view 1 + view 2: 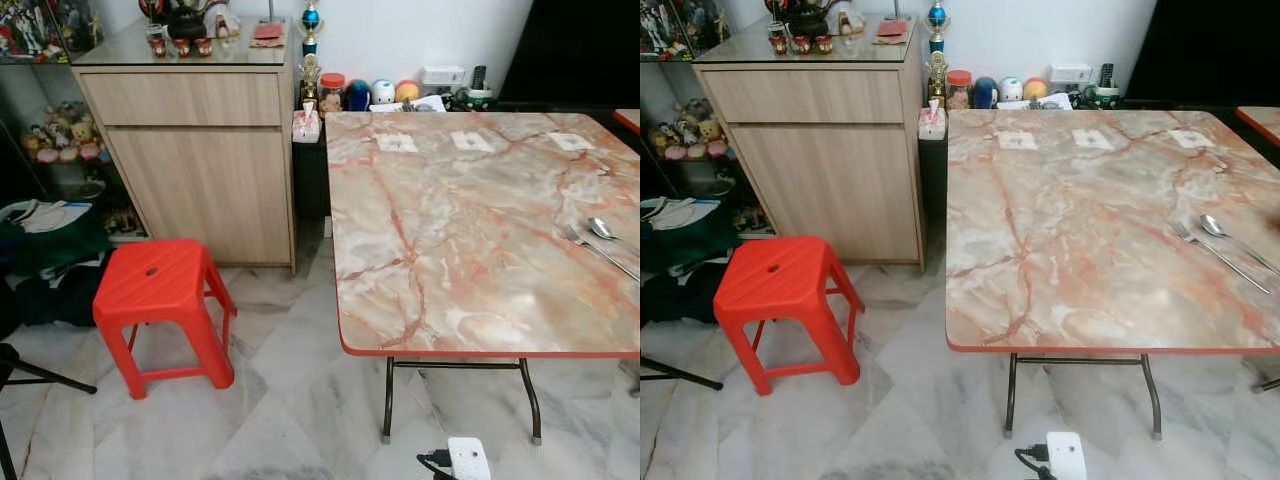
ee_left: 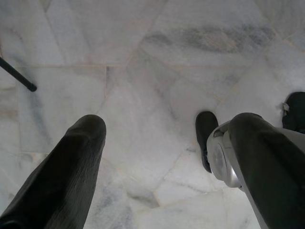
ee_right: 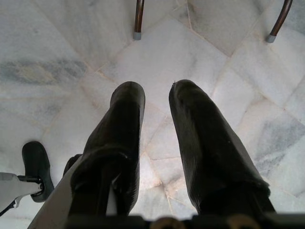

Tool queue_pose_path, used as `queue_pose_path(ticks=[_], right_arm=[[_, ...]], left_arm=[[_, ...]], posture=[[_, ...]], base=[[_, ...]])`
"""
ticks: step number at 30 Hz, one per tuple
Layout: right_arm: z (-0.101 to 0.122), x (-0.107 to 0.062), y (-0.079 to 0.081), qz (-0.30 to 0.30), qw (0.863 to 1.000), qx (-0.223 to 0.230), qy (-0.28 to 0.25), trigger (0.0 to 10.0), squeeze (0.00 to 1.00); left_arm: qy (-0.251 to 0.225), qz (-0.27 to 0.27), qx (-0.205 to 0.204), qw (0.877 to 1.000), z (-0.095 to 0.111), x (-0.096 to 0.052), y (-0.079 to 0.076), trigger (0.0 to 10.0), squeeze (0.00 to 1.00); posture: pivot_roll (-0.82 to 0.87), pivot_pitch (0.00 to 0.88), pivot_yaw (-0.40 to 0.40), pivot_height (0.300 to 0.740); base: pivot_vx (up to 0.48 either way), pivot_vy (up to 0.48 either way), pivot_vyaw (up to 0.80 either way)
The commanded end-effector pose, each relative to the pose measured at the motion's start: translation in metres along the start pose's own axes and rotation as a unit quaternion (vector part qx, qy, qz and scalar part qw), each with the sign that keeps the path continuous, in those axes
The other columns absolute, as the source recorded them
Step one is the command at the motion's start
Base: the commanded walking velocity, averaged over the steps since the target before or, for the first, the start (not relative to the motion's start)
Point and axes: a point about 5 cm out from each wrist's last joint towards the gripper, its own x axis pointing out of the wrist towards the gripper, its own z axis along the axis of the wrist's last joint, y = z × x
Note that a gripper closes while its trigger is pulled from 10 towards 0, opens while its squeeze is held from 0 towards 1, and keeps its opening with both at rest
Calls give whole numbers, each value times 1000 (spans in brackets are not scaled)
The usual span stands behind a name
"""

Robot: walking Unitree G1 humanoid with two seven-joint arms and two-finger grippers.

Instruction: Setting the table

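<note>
The marble-patterned table (image 1: pixel 470 220) with a red rim stands before me on the right. A fork (image 1: pixel 592 247) and a spoon (image 1: pixel 601 228) lie side by side near its right edge. Three small white cards (image 1: pixel 471 141) sit along its far edge. Both arms are moving over the marble floor. My left gripper (image 2: pixel 169 121) is open with its fingers wide apart and nothing between them. My right gripper (image 3: pixel 156 88) is open by a narrow gap and also holds nothing; two table legs (image 3: pixel 138 19) show beyond it.
A red plastic stool (image 1: pixel 160 300) stands on the floor left of the table. Behind it is a wooden cabinet (image 1: pixel 200 170). Jars and toys (image 1: pixel 370 94) line the wall. A white power strip (image 1: pixel 468 458) lies by the table's front legs. Clothes (image 1: pixel 45 250) pile at far left.
</note>
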Motion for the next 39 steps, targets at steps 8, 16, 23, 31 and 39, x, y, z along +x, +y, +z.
queue_pose_path(ticks=[8, 16, 23, 31, 39], right_arm=[[21, 3, 1, 23, 994, 103, -12, 10000, 0], [22, 4, 1, 26, 995, 98, -12, 10000, 0], [24, 4, 1, 24, 994, 103, -18, 10000, 0], [23, 4, 1, 21, 994, 107, -16, 10000, 0], [23, 4, 1, 21, 994, 106, -17, 10000, 0]], left_arm=[[-49, -62, -53, 995, 66, 15, -32, 10000, 0], [-44, -62, -55, 996, 62, 15, -33, 10000, 0], [-42, -61, -56, 996, 61, 15, -31, 10000, 0], [-40, -61, -54, 996, 59, 14, -31, 10000, 0], [-33, -62, -54, 996, 55, 14, -33, 10000, 0]], posture=[[53, 33, -10, 740], [55, 44, -13, 740], [57, 51, -15, 740], [57, 53, -15, 740], [58, 59, -17, 740]], base=[[0, -122, -390], [0, -246, -314], [0, -247, 0], [0, -315, 0], [0, -320, -515]])
